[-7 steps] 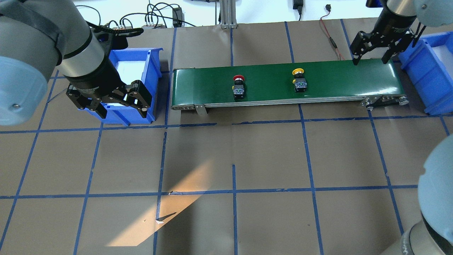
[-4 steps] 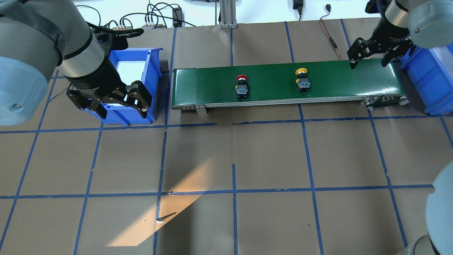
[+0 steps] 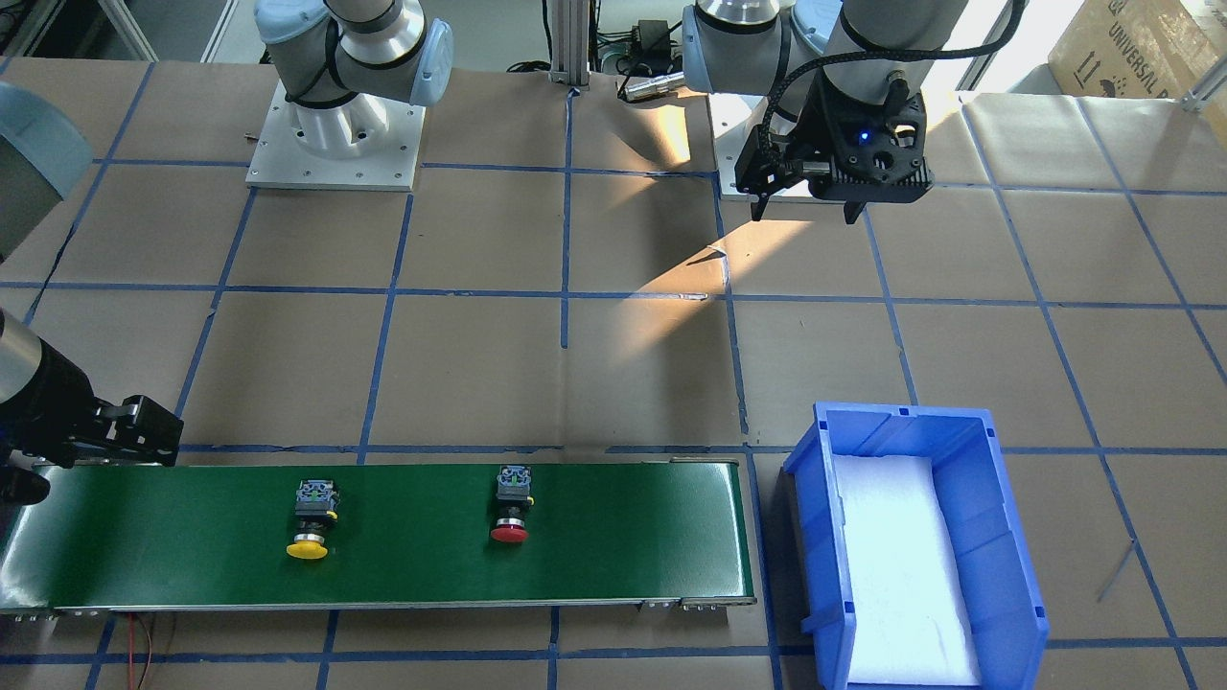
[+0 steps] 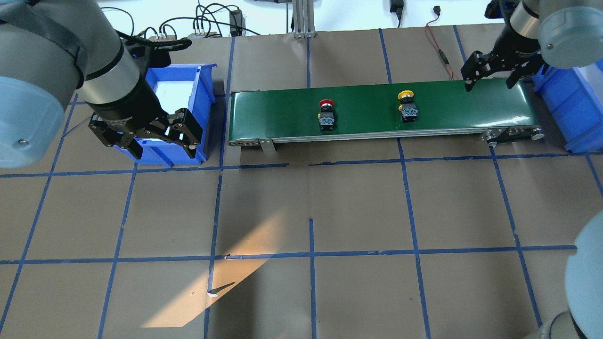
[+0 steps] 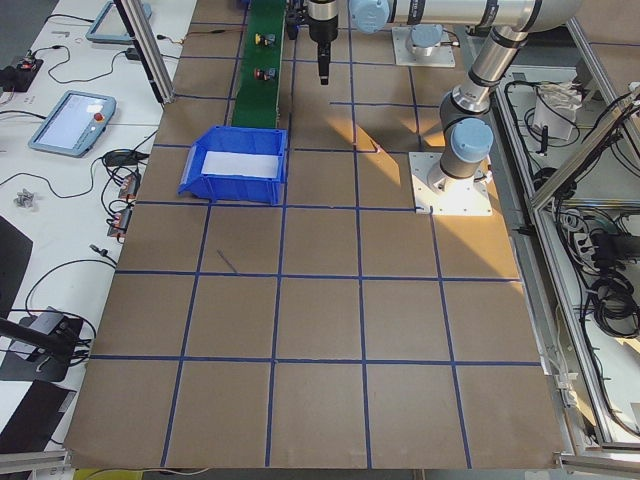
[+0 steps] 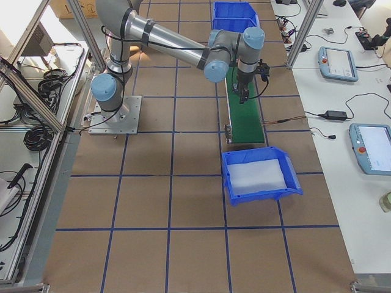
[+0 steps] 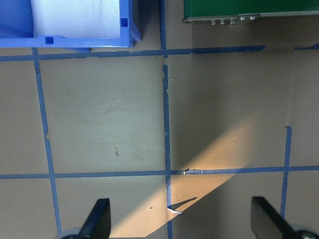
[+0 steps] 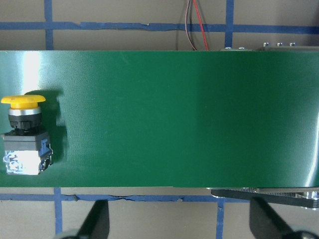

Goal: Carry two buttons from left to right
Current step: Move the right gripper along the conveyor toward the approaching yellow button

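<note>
Two buttons lie on a green conveyor belt (image 4: 452, 103). The red button (image 4: 326, 113) rests left of the belt's middle, and the yellow button (image 4: 407, 106) is to its right. Both also show from the front, yellow button (image 3: 309, 522) and red button (image 3: 511, 508). My right gripper (image 4: 488, 85) hangs open over the belt's right end, well right of the yellow button (image 8: 24, 134), with nothing between its fingers. My left gripper (image 4: 164, 151) is open and empty above the table in front of the left blue bin (image 4: 203, 94). In the left wrist view, that gripper (image 7: 180, 223) looks down on bare table.
A second blue bin (image 4: 560, 106) stands just beyond the belt's right end, partly behind my right arm. White padding lines the left bin (image 3: 815, 460). Cables (image 4: 438, 47) lie along the table's far edge. Brown paper with blue tape lines covers the table (image 4: 311, 212).
Both buttons have shifted a little to the right along the belt. My right gripper has barely moved. The left arm has stayed still.
</note>
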